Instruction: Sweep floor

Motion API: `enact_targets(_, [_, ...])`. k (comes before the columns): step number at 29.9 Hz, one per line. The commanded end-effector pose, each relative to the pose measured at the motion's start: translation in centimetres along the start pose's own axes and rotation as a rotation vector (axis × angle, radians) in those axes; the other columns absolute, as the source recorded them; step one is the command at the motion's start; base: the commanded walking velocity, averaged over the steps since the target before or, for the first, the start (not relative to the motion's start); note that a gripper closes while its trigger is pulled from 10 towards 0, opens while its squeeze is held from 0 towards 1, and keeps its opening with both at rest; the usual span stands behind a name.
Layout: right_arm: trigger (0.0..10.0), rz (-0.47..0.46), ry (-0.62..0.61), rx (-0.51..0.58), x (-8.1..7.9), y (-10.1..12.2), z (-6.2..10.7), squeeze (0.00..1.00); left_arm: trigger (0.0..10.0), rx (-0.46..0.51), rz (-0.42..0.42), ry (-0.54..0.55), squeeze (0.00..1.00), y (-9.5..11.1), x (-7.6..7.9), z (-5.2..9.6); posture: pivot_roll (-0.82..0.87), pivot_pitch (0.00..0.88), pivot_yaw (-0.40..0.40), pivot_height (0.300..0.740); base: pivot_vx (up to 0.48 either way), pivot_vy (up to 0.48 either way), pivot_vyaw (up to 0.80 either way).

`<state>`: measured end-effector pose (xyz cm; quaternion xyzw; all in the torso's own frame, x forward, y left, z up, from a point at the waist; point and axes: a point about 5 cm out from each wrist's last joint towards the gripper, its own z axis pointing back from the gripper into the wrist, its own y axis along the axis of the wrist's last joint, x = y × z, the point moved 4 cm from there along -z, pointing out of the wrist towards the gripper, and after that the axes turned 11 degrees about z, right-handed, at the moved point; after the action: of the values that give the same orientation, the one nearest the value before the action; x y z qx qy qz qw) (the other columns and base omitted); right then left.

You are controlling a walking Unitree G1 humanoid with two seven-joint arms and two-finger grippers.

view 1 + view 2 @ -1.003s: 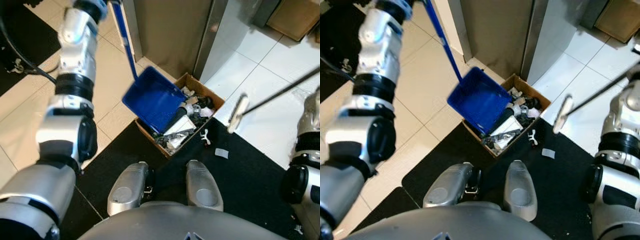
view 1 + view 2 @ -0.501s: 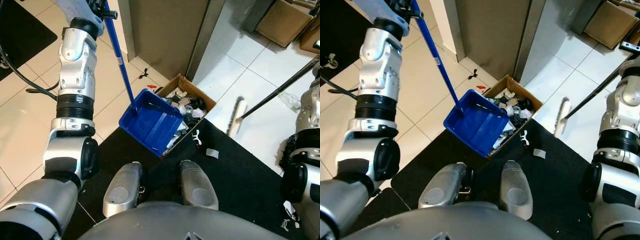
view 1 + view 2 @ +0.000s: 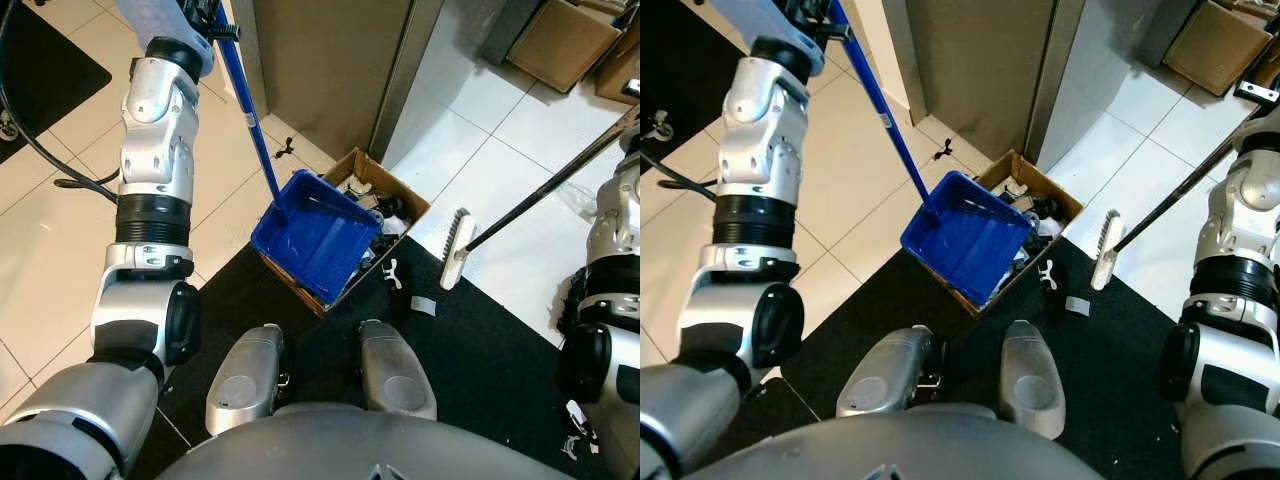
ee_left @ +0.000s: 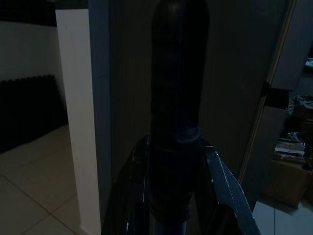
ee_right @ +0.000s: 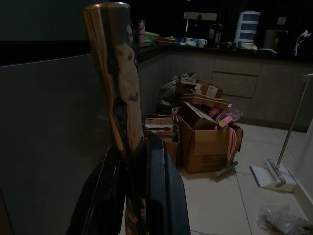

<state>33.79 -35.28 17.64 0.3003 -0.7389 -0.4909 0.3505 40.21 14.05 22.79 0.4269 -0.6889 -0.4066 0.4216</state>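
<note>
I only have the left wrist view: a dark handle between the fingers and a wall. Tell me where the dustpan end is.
Observer: The blue dustpan is tipped over the open cardboard box, its pan covering the box's near left part.
Operator: Report what is in the box.
Observer: Mixed black and white litter shows at the box's uncovered side.
Operator: Give me the broom.
Observer: The right gripper is closed on the broom's handle; the broom head sits right of the box, at the black mat's edge.
Operator: Name anything left on the mat.
Observer: A white scrap and a grey scrap lie beside the box.
</note>
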Motion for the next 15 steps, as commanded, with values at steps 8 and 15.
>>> enact_targets(8, [10.0, -0.011, -0.022, -0.012, 0.36, -0.34, 0.1, 0.0, 10.0, 0.013, 0.009, -0.027, 0.0, 0.58, 0.9, -0.12, 0.07, 0.0, 0.03, 0.74, 0.0, -0.465, 0.0])
enact_targets(15, [10.0, -0.01, -0.031, -0.02, 0.65, -0.55, 0.12, 0.0, 10.0, 0.011, 0.01, -0.029, 0.0, 0.73, 0.99, -0.16, 0.07, 0.0, 0.033, 0.74, 0.0, -0.465, 0.0])
